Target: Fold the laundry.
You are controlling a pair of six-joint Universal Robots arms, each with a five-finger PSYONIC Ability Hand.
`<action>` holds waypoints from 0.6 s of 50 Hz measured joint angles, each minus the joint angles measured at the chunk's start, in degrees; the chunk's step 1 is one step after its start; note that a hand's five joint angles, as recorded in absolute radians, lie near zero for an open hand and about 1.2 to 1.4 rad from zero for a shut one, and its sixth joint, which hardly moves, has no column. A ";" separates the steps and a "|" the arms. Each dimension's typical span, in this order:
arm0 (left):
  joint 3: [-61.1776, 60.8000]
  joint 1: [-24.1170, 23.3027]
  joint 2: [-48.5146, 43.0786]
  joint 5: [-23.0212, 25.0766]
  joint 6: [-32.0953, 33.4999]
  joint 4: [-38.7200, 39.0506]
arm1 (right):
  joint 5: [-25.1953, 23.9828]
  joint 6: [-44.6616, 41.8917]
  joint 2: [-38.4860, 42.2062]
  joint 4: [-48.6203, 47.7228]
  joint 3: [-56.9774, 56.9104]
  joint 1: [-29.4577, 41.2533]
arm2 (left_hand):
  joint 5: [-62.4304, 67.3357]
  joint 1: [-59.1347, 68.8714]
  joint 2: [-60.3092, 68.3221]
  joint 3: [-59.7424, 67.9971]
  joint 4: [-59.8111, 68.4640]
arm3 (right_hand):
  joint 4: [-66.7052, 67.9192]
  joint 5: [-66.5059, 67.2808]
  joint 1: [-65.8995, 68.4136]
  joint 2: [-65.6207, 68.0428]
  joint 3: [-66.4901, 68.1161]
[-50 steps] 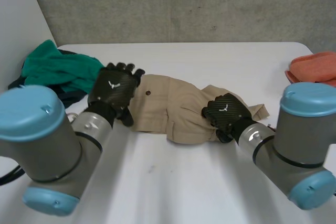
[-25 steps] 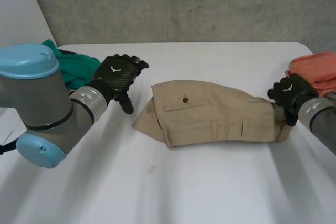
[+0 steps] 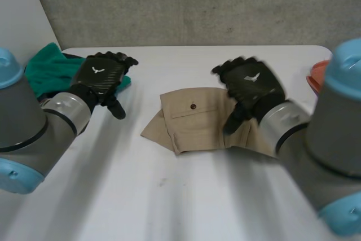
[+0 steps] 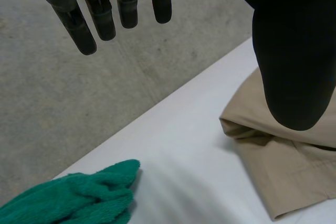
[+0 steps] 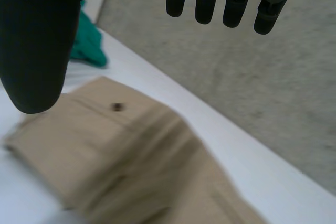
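You have two hands in play and neither one holds anything. Your left hand (image 3: 101,77) sits with its fingers (image 4: 86,22) straight and well apart from the thumb, close beside the one green cloth (image 3: 45,71) at the table's (image 3: 169,196) far left corner, and well apart from the laundry piece.

That piece is a single khaki garment (image 3: 192,119), folded into a flat bundle near the middle of the table. It has one dark button (image 3: 193,106) showing on a pocket flap, and one loose corner pokes out toward your left hand.

Your right hand (image 3: 251,86) is over the garment's right part. It is wide open, fingers (image 5: 202,1) straight and spread from the thumb, with the khaki cloth lying beneath the palm (whether the palm touches the cloth, you can't tell from here).

One orange cloth (image 3: 315,76) lies at the table's right edge, mostly hidden behind your right arm.
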 measured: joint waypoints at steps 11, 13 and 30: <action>-4.11 3.45 4.26 2.21 -2.57 0.80 | 5.29 -0.16 12.20 -2.41 -4.98 11.90 | 0.00 0.00 0.00 0.00 0.00 | 0.00 0.00 0.00 0.00 0.00; -4.58 3.83 4.55 2.58 -2.83 0.83 | 5.98 -0.15 15.37 -2.77 -6.60 13.04 | 0.00 0.00 0.00 0.00 0.00 | 0.00 0.00 0.00 0.00 0.00; -8.89 5.99 4.69 3.87 -4.55 2.71 | 13.01 -4.86 36.24 -13.20 -20.37 13.23 | 0.00 0.00 0.00 0.00 0.03 | 42.04 40.76 41.23 43.61 41.91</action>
